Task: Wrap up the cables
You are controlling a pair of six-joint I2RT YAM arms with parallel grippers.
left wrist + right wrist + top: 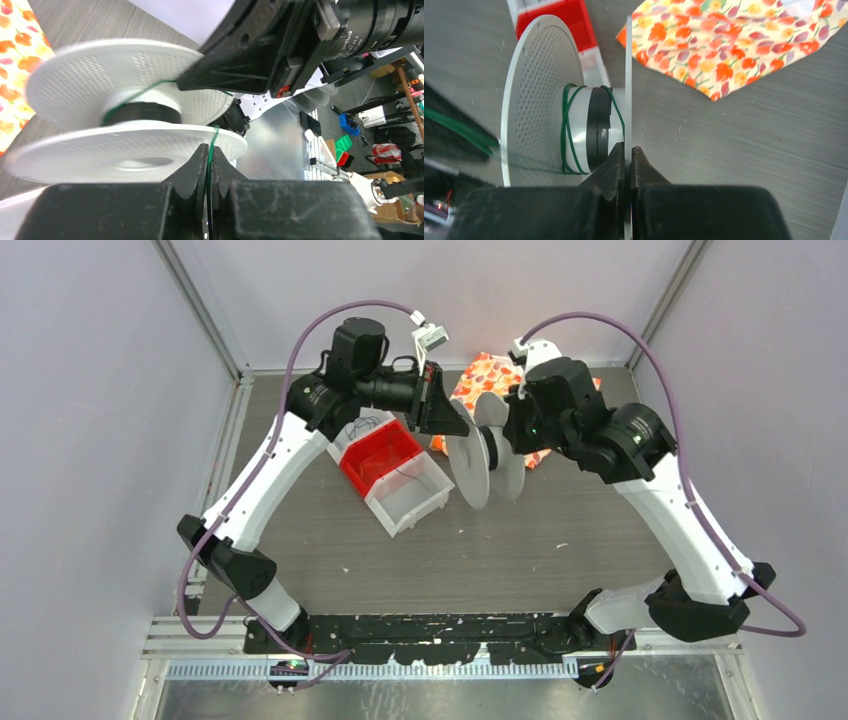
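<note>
A white spool (487,458) with two perforated flanges is held above the table. My right gripper (628,148) is shut on the rim of one flange (628,75). A thin green cable (567,125) makes a few turns round the white and black hub. My left gripper (209,148) is shut on the same cable (213,137), which runs up over the near flange (125,145) to the hub (137,112). In the top view the left gripper (458,428) sits just left of the spool. More dark cable (365,427) lies in the bin.
A red and white bin (392,472) stands on the table left of the spool. A floral orange cloth (490,380) lies behind it, also in the right wrist view (734,40). Grey walls stand on both sides.
</note>
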